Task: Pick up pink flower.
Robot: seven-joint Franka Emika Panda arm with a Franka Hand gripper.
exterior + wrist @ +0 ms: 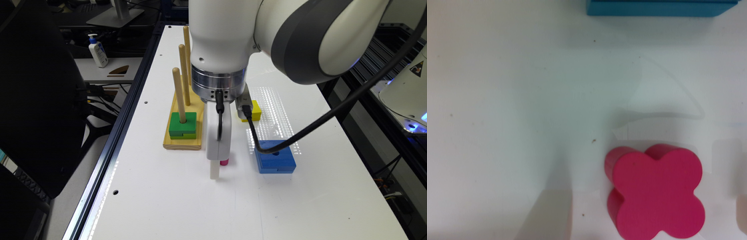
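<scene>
Hand low over the flower, flower off-centre

The flower (655,193) lies flat on the counter (186,206), near the blue block (275,156). The hand (218,166) hangs just above, the flower peeking out toward the block side. The hand is spread.

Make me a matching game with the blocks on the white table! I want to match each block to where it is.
Things:
1. pink flower
2. green block
3. blue block
4. yellow cube

Places:
A. threaded on a wooden peg of the peg board
B. flat on the table toward the exterior view's right, a black cable crossing over it
C. partly hidden behind the arm's wrist, farther back on the table
D. on the table right beside the white tool

Pairs: 1-D, 2-A, 3-B, 4-C
</scene>
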